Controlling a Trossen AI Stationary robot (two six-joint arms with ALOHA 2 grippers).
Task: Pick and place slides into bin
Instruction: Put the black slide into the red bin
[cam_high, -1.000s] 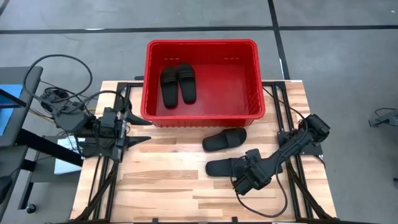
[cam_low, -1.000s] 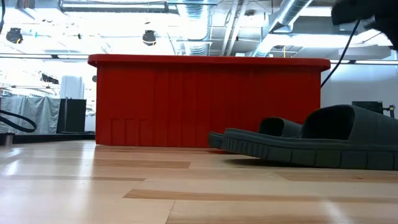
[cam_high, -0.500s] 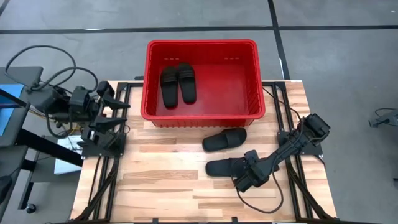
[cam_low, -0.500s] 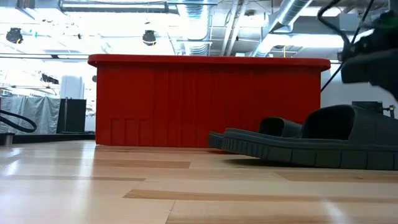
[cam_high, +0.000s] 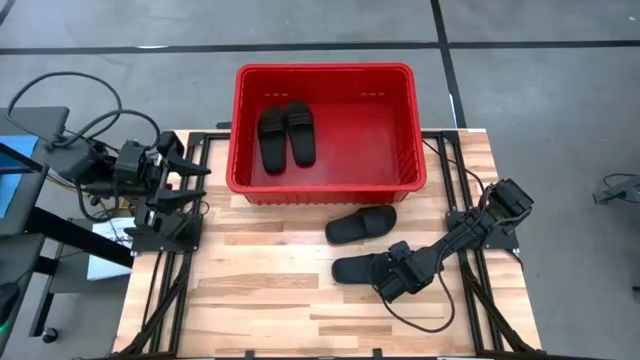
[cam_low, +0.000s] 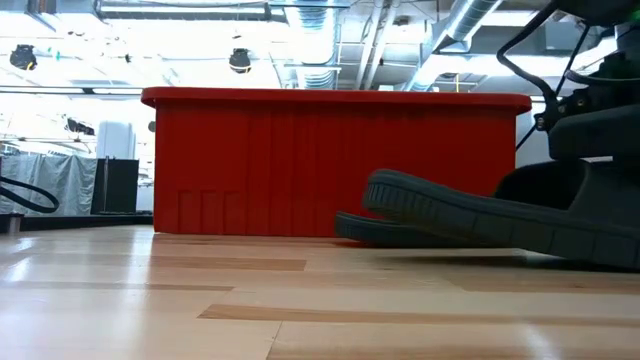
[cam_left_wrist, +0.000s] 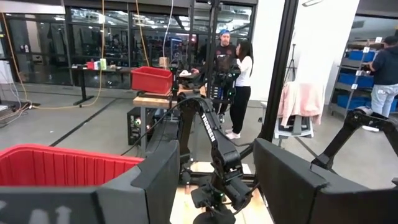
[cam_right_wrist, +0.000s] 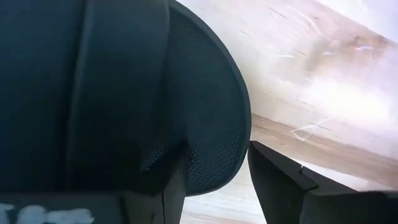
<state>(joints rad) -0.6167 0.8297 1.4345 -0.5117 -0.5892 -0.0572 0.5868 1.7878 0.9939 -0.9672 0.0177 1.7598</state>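
Two black slides (cam_high: 272, 137) (cam_high: 301, 132) lie flat in the red bin (cam_high: 325, 68) at the table's far side. A third slide (cam_high: 361, 224) lies flat on the wood in front of the bin. My right gripper (cam_high: 392, 275) is part open around the fourth slide (cam_high: 358, 267), nearer the table's front; in the low view this slide (cam_low: 470, 215) is tilted. My left gripper (cam_high: 200, 187) is open and empty, raised over the table's left edge, level with the bin's near wall; its wrist view (cam_left_wrist: 217, 180) looks across the table. My right gripper is down at the slide's right end (cam_right_wrist: 211, 149), next to the strap. The rounded end sits between my two fingers (cam_right_wrist: 273, 177). The gripper comes slanting down from the table's right. The slide's left end (cam_low: 395, 192) is tipped up off the wood and its right end stays low.
Black frame rails (cam_high: 185, 265) (cam_high: 470, 280) run along the table's left and right sides. Bare wood (cam_high: 270, 300) stretches across the front left. People (cam_left_wrist: 233, 68) stand in the room beyond the table. A second red bin (cam_left_wrist: 152, 79) stands on a table far behind.
My left gripper has risen and drawn back from the wood toward the table's left and far edges, still open. My right gripper has come down onto the slide's right end. The slide's left end has tipped up off the wood, where before it lay flat.
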